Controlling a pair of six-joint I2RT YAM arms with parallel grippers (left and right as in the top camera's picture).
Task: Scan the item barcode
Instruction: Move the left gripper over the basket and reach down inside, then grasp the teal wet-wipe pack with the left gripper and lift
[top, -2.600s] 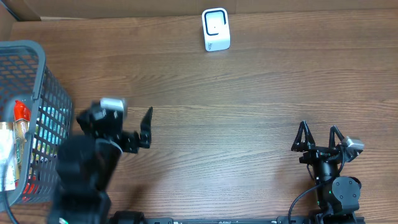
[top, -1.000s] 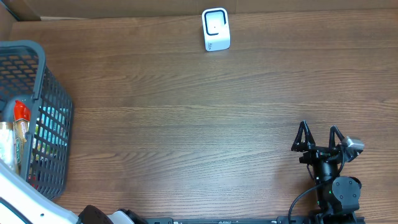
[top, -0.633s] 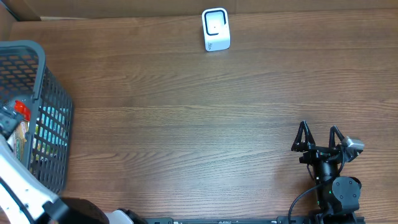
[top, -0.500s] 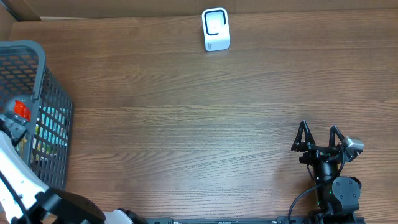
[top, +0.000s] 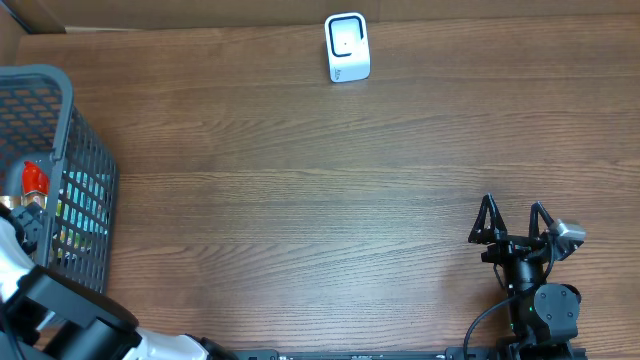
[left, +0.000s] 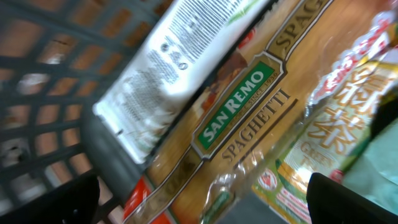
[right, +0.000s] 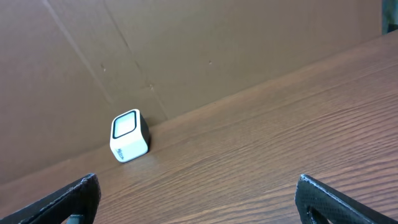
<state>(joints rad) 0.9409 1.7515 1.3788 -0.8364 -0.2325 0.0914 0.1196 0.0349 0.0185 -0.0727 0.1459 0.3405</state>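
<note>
One tan and clear plastic packet of San Remo spaghetti lies slantwise inside the single grey plastic mesh basket, which stands at the left edge of the brown wood-grain table. It is one of at least four packets the left wrist camera shows there. A white plastic pouch with small black print rests over its upper left part. A yellow-green crinkled packet with red and white lettering lies against its right side. The left gripper hangs over this heap with its two black fingers spread wide, one at each lower corner of that view. The spaghetti packet lies in the gap between them, and whether either tip touches it cannot be told. Both ends of the spaghetti packet run out of frame, the print on the white pouch is blurred, and no code can be made out on any of the packets. From overhead, the basket is cut off by the frame edge and the left arm covers much of its contents, leaving a red patch showing. One white cube-shaped barcode scanner with a dark-ringed face stands at the far edge of the table, well apart from the basket. The right gripper rests at the near right, fingers wide apart and holding nothing.
</note>
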